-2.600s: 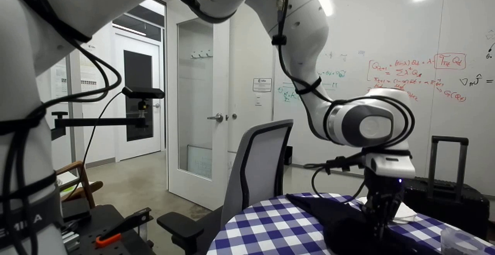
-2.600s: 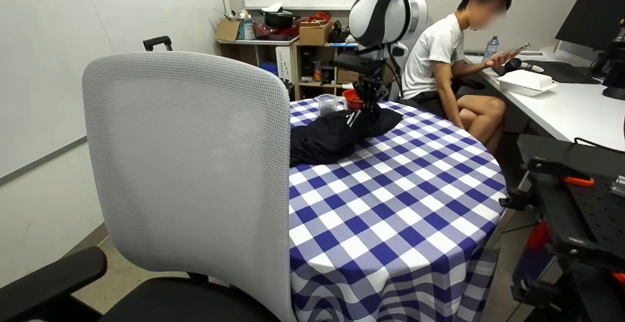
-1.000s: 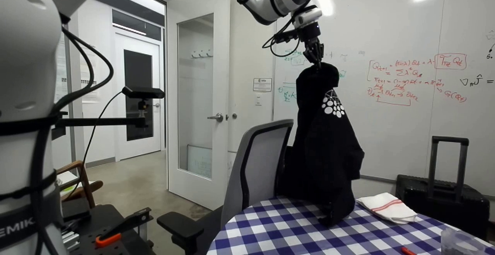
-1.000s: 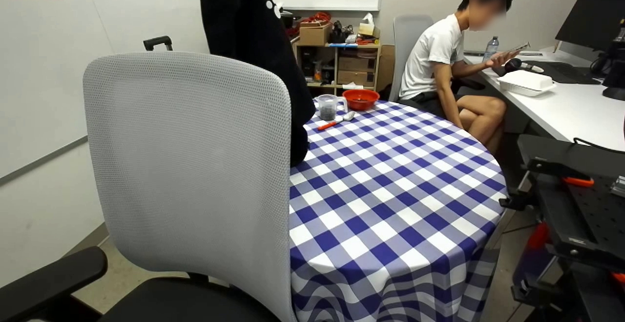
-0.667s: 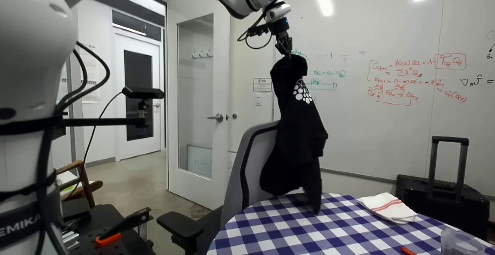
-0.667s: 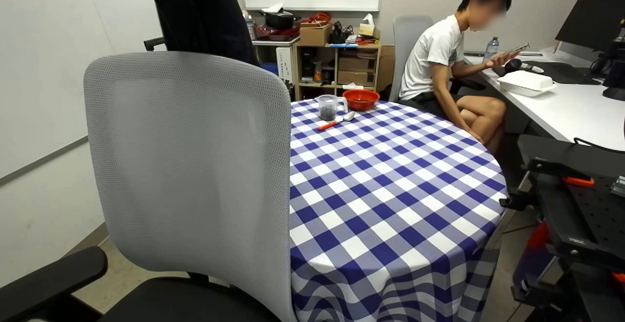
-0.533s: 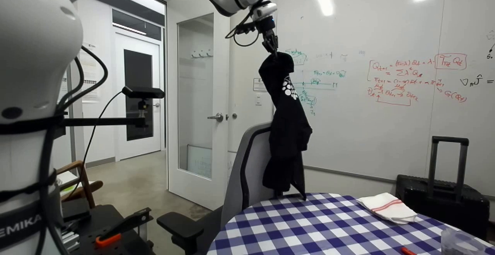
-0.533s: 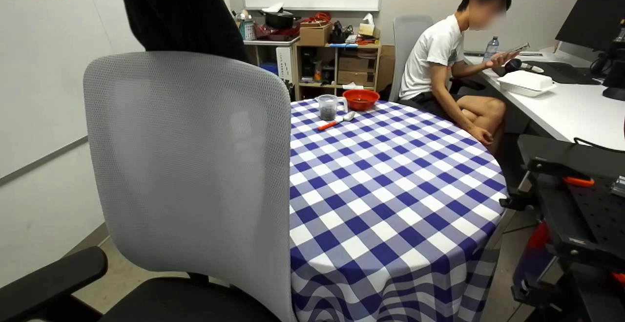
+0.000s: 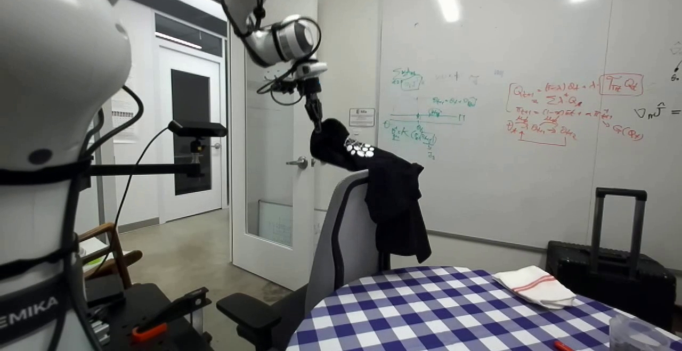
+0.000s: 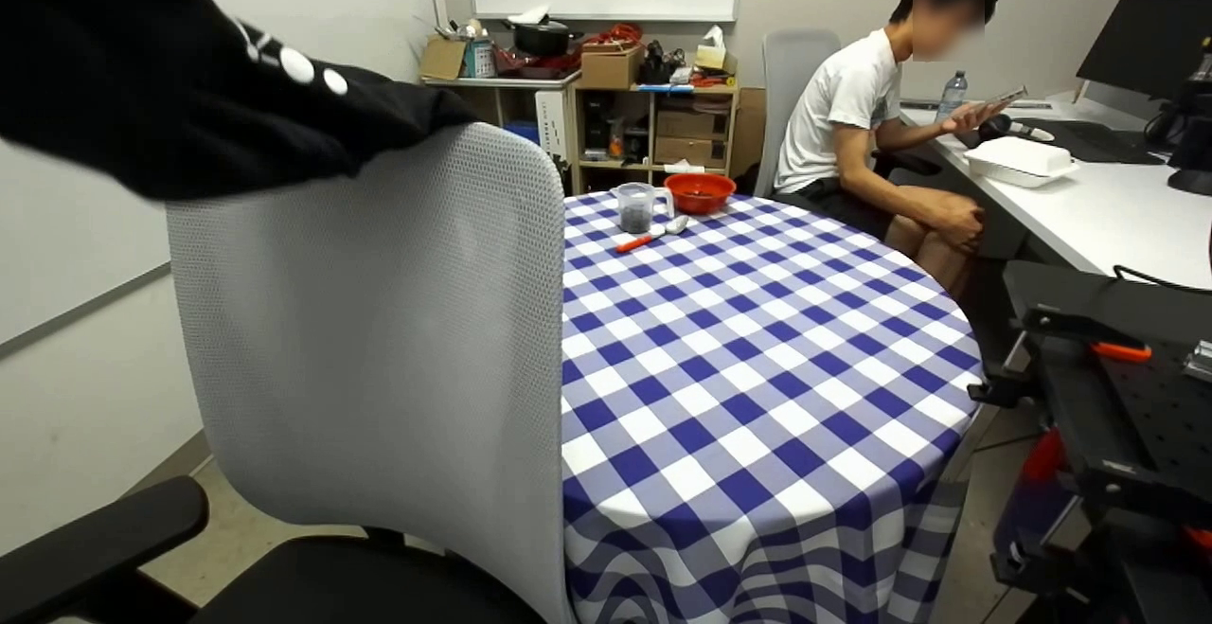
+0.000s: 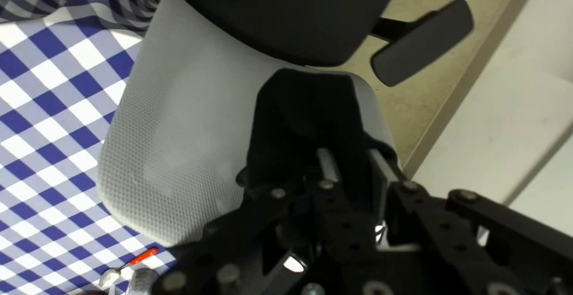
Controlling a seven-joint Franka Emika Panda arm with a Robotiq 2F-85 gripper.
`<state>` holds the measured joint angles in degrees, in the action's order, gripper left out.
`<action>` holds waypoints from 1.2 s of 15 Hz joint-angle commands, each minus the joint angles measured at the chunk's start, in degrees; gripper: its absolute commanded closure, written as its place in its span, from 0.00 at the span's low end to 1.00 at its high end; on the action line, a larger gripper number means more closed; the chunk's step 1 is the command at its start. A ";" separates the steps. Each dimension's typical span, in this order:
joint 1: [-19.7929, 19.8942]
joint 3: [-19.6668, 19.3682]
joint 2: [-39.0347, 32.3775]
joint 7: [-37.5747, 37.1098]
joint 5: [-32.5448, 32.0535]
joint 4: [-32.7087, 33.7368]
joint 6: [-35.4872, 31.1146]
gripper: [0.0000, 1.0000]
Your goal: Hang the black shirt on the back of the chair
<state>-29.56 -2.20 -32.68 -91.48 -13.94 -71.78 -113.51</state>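
"Where to look for the checked table (image 10: 757,349)?"

"Just beside the grey chair (image 10: 379,349)."

"And the black shirt (image 9: 397,196)?"

"Draped over the top of the backrest (image 9: 354,228). Hangs down behind at one end, slants up on the seat (image 11: 286,13) side at the other."

"Loose there, or held?"

"Held by that raised end, pinched in the gripper (image 11: 350,158)."

"And on the table?"

"A clear cup (image 10: 634,210), with a red-handled spoon (image 10: 641,241) just beside."

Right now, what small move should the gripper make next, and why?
Probably ease the gripper down a little on the seat side before letting go: the black shirt lies across the chair back, part hanging on the table side, but the gripped part is up above the top edge.
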 commanded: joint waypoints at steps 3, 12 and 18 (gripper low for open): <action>-0.83 -0.44 -5.44 10.15 -6.32 -1.46 1.23 0.31; 9.81 -0.88 3.91 33.27 -5.69 -9.47 -1.86 0.00; 23.13 -0.98 12.14 56.72 0.85 -20.65 -0.54 0.00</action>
<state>-10.71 -2.89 -25.73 -43.31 -14.72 -84.03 -113.33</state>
